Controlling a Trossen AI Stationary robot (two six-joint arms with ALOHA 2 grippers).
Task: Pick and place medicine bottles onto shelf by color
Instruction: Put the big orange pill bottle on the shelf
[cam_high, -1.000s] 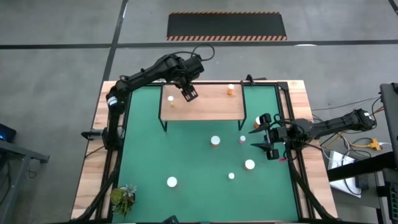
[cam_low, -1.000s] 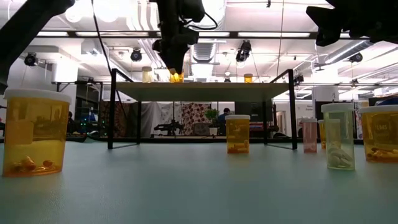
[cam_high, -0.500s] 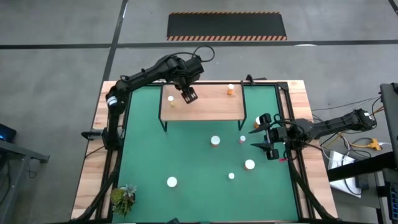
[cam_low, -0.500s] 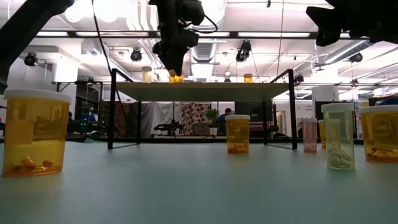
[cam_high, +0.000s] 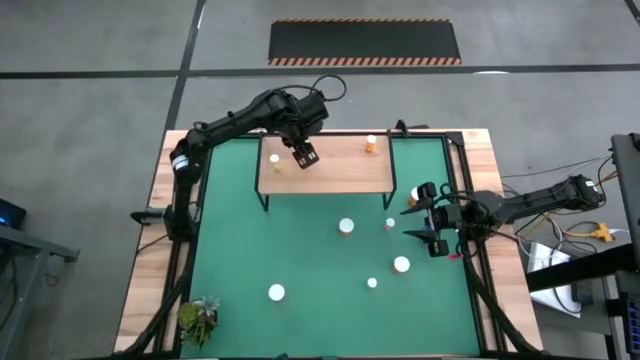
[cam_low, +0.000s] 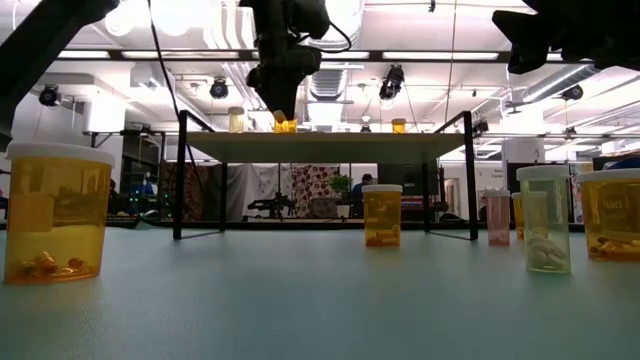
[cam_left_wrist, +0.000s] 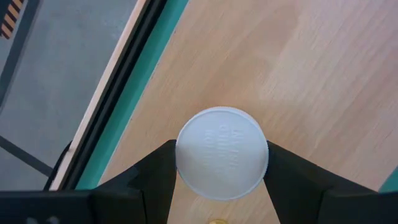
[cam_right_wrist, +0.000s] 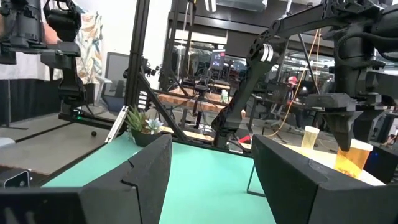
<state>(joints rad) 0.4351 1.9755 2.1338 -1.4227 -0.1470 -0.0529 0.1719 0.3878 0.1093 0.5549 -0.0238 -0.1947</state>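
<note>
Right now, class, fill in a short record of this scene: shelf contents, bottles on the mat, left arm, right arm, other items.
Shelf contents: shelf carries two orange bottles and one pale yellow; the pale yellow one at its left end, one near the right, one under the left arm.
Bottles on the mat: six visible on the green mat, white caps up.
Left arm: left gripper over the shelf, fingers around a white-capped bottle standing on the board.
Right arm: right gripper at the mat's right edge, open, holding nothing.
Other items: small plant, near left corner.
</note>
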